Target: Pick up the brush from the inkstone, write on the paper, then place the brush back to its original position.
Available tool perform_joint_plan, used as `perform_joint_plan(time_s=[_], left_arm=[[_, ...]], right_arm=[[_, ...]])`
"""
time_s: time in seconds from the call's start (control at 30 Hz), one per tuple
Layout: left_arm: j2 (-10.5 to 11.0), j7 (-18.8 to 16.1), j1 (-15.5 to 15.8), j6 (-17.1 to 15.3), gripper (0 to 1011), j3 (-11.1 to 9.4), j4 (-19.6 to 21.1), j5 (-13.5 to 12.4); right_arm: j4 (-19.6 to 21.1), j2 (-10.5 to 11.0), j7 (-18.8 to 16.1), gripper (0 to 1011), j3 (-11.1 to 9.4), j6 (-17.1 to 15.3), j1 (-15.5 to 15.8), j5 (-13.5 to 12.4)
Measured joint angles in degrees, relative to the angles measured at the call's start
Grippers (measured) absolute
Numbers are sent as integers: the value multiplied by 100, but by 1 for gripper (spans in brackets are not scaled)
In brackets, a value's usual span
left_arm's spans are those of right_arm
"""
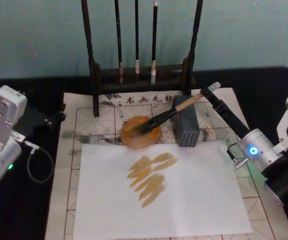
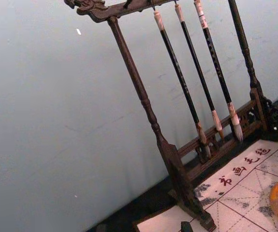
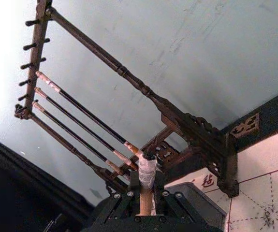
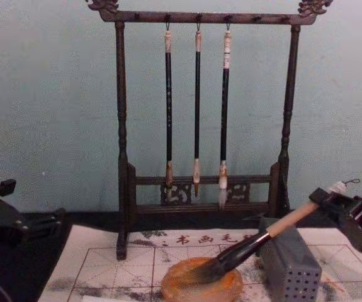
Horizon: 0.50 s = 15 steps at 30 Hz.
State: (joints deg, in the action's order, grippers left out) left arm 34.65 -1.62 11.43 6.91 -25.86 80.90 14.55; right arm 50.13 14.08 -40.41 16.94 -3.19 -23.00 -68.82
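Observation:
The brush (image 1: 169, 116) lies slanted, its dark bushy tip resting in the round orange-brown inkstone (image 1: 132, 141) and its tan handle crossing the grey block (image 1: 186, 131). My right gripper (image 1: 210, 94) is shut on the brush near its white wrapped end (image 3: 147, 169), behind and to the right of the block. From the chest the brush (image 4: 250, 245) slopes down from the right gripper (image 4: 332, 200) into the inkstone (image 4: 174, 288). The paper (image 1: 103, 117) with red grid lines lies under everything. My left arm (image 1: 3, 130) is parked at the left, off the paper.
A plain white sheet (image 1: 194, 200) with orange-brown strokes lies on the gridded paper in front of the inkstone. A dark wooden rack (image 4: 121, 157) with three thin hanging brushes (image 4: 197, 107) stands behind, against the pale wall. A loose cable (image 1: 38, 165) loops beside the left arm.

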Motion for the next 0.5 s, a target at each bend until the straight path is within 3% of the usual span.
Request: perform_joint_plan(time_s=[0.5], left_arm=[[0, 0, 0, 0, 1001, 0, 0, 0]], right_arm=[[0, 0, 0, 174, 0, 0, 0, 0]])
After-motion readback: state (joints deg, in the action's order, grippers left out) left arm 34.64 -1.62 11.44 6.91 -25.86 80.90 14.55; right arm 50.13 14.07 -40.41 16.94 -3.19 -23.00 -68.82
